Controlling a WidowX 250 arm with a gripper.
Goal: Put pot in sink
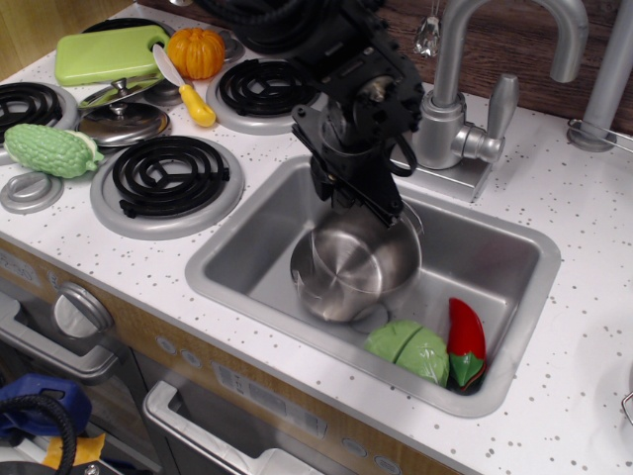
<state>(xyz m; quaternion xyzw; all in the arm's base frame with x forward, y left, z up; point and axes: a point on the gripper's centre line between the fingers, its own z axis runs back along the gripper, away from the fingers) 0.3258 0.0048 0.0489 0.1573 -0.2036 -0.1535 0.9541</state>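
Observation:
The shiny steel pot (348, 269) is inside the grey sink (267, 259), tilted toward the camera, low over the sink floor near the drain. My black gripper (364, 203) is shut on the pot's far rim and holds it from above. Whether the pot's base touches the sink floor I cannot tell. The drain is hidden behind the pot.
A green cabbage (410, 349) and a red pepper (466, 336) lie in the sink's front right corner. The faucet (465, 89) stands behind the sink. Black coil burners (170, 175), a steel lid (121, 119), a green corn (49, 150), a pumpkin (196, 51) and a green board (107, 51) are at left.

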